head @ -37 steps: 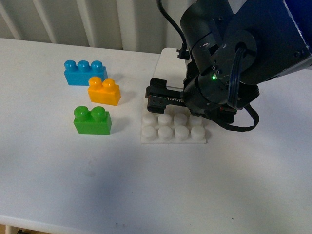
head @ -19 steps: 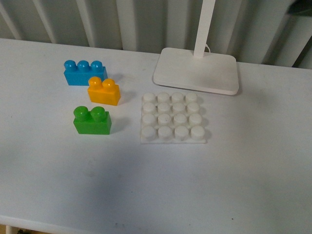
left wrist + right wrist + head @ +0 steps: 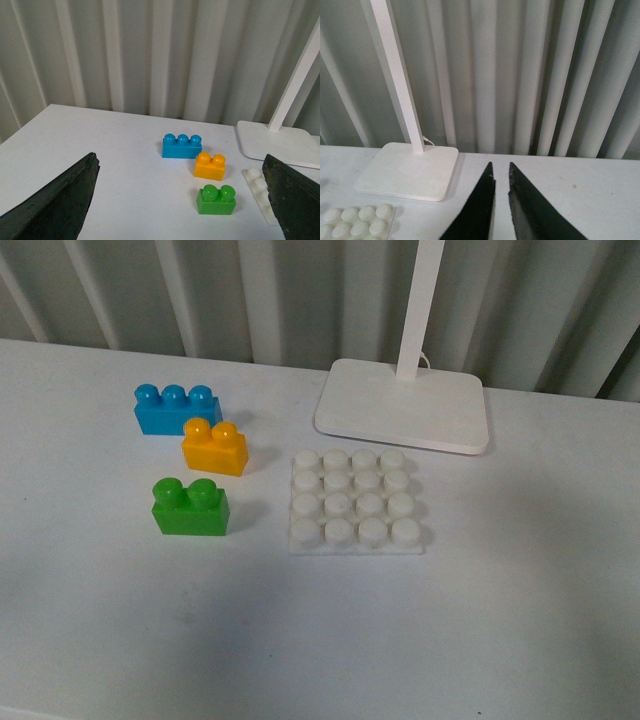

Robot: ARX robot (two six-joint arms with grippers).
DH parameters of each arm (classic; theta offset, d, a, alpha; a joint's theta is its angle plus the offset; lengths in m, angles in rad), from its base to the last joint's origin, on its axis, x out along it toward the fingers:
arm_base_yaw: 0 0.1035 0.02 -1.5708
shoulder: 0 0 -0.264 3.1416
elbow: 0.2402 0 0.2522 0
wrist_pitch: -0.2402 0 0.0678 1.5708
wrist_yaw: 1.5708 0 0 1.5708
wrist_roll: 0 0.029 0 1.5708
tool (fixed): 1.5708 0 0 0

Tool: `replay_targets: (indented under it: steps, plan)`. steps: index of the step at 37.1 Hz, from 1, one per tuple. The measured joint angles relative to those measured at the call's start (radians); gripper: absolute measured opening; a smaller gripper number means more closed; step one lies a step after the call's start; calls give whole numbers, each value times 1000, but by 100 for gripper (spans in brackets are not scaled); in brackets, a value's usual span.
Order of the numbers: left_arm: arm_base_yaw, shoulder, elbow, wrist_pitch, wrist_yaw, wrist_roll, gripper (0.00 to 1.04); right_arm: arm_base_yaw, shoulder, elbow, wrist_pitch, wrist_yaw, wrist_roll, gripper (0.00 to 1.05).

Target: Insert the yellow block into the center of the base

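The yellow block (image 3: pixel 214 447) stands on the white table between a blue three-stud brick (image 3: pixel 178 408) and a green two-stud brick (image 3: pixel 190 507). The white studded base (image 3: pixel 355 502) lies just to its right with nothing on its studs. Neither arm shows in the front view. In the left wrist view my left gripper (image 3: pixel 180 162) is open and wide, held back from the yellow block (image 3: pixel 210 166), with an edge of the base (image 3: pixel 260 192) by one finger. My right gripper (image 3: pixel 500 165) is shut on nothing, above bare table beside the base (image 3: pixel 355 220).
The lamp's flat white foot (image 3: pixel 403 406) and its upright post stand right behind the base, also the lamp foot (image 3: pixel 407 172) in the right wrist view. A ribbed grey wall closes the table's far edge. The green brick (image 3: pixel 216 199) sits nearest the left gripper.
One second ago my right arm hung over the base in the front view; it has since pulled out of that view, leaving the base uncovered. The bricks have not moved.
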Motion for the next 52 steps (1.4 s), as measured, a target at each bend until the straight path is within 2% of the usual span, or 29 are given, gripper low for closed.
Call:
replay_targets:
  steps: [1, 13, 23, 27, 52]
  plan:
    - [0, 0, 0, 0, 0, 0, 98, 0, -12, -6, -3, 0, -4, 1]
    - [0, 0, 0, 0, 0, 0, 98, 0, -156, -90, -66, 0, -3, 1]
    - [0, 0, 0, 0, 0, 0, 98, 0, -331, -142, -185, 0, -3, 1]
    - [0, 0, 0, 0, 0, 0, 98, 0, -359, -177, -170, 0, -4, 1]
    - [0, 0, 0, 0, 0, 0, 98, 0, -637, -177, -440, 0, -3, 1]
